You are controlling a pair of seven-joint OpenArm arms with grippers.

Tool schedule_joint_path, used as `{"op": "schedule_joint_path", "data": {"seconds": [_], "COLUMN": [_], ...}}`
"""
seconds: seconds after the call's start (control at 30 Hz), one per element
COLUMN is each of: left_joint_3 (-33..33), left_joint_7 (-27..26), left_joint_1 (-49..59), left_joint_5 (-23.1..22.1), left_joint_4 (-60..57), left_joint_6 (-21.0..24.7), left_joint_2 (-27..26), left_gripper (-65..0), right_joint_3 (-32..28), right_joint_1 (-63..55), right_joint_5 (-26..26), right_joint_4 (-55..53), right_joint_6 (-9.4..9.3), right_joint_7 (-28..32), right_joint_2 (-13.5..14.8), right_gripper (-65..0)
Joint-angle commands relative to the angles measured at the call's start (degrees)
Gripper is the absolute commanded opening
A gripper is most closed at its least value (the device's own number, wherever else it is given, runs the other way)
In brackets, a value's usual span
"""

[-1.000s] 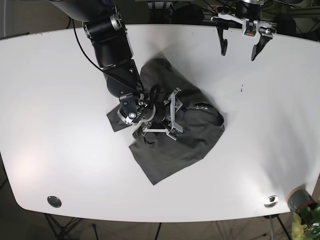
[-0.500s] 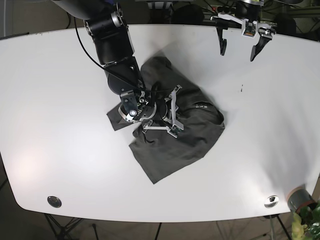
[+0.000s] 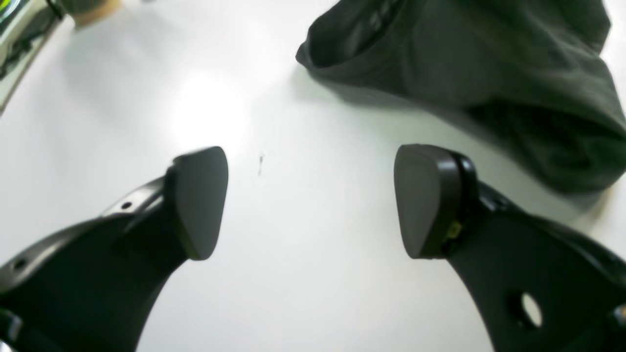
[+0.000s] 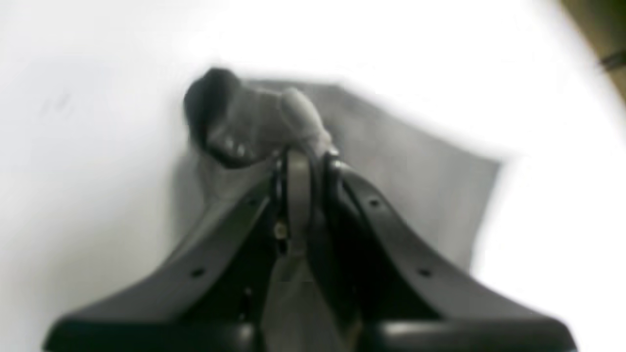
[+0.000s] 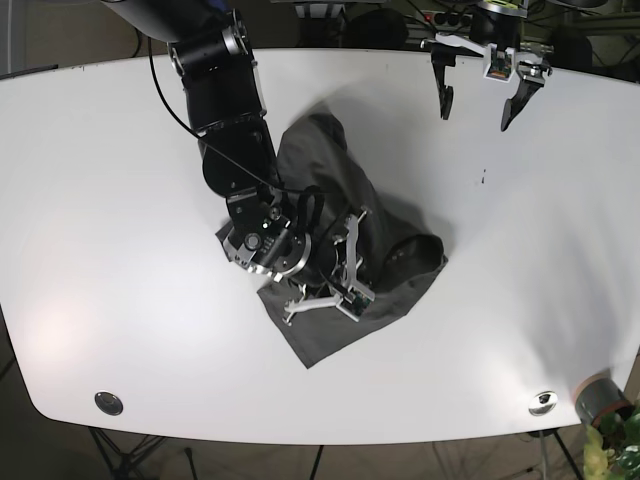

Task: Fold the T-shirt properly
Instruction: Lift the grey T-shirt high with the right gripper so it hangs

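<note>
The dark grey T-shirt (image 5: 330,170) lies crumpled in the middle of the white table (image 5: 120,200). My right gripper (image 5: 350,295) sits over the shirt's front part. In the right wrist view my right gripper (image 4: 301,161) is shut on a bunched fold of the T-shirt (image 4: 401,166), though the view is blurred. My left gripper (image 5: 475,110) hangs open and empty above the table's far right, apart from the shirt. In the left wrist view my left gripper (image 3: 313,200) stands wide open over bare table, with the T-shirt (image 3: 464,58) beyond it at upper right.
A small dark mark (image 5: 484,177) is on the table right of the shirt. Round metal fittings (image 5: 108,402) (image 5: 541,402) sit near the front edge. A grey cup (image 5: 598,398) and a plant stand off the front right corner.
My right gripper has risen with the shirt fold in it, pulling the cloth over itself. The left gripper has stayed in place.
</note>
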Motion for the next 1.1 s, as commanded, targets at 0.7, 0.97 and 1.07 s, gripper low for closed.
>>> {"op": "schedule_joint_path", "data": {"seconds": [0.7,0.97,1.07], "left_joint_3": [9.52,11.90,12.95], "left_joint_7": [2.35,6.84,8.24], "left_joint_1": [-7.16,-12.53,-15.52], "left_joint_5": [0.05,0.05,0.05], "left_joint_4": [0.98,0.89,0.72], "left_joint_6": [0.10,0.10,0.10], "left_joint_2": [0.18,0.09,-0.09], "left_gripper": [-15.0,-15.0,-15.0], "right_joint_3": [0.13,0.22,0.22], "right_joint_1": [33.38,39.97,41.03], "right_joint_5": [0.61,0.61,0.61], "right_joint_4": [15.97,21.42,21.95], "right_joint_6": [-0.05,-0.14,-0.14], "right_joint_7": [-10.01,-15.63,-15.81], "right_joint_2": [3.40,3.49,3.49], "right_gripper": [-62.6,-62.6,-62.6]}}
